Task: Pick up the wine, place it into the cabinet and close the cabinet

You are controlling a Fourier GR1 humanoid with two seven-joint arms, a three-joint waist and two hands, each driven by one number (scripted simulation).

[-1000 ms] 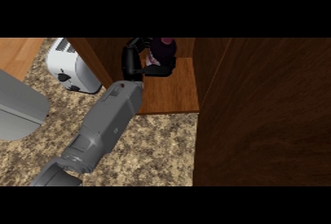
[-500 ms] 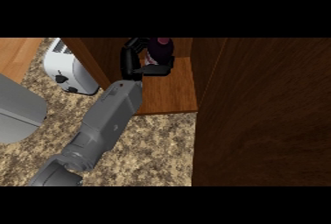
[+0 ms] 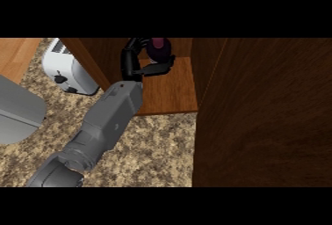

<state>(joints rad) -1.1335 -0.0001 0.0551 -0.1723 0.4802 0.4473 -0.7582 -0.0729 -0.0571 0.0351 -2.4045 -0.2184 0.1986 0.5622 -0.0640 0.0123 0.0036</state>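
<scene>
Over cabinet shelf (image 3: 172, 94): left hand (image 3: 134, 66), fingers (image 3: 159, 68) curled round dark wine (image 3: 160, 46); toaster (image 3: 68, 70) on counter (image 3: 162, 140) at left.

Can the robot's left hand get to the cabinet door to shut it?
Probably yes, once it lets go. The left hand is curled round the wine bottle above the shelf, and the open cabinet door stands beside it, nothing between.

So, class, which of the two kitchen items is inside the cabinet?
The wine, dark, held by the fingers of the left hand above the cabinet shelf. The white toaster stands outside on the speckled counter, left of that shelf.
</scene>
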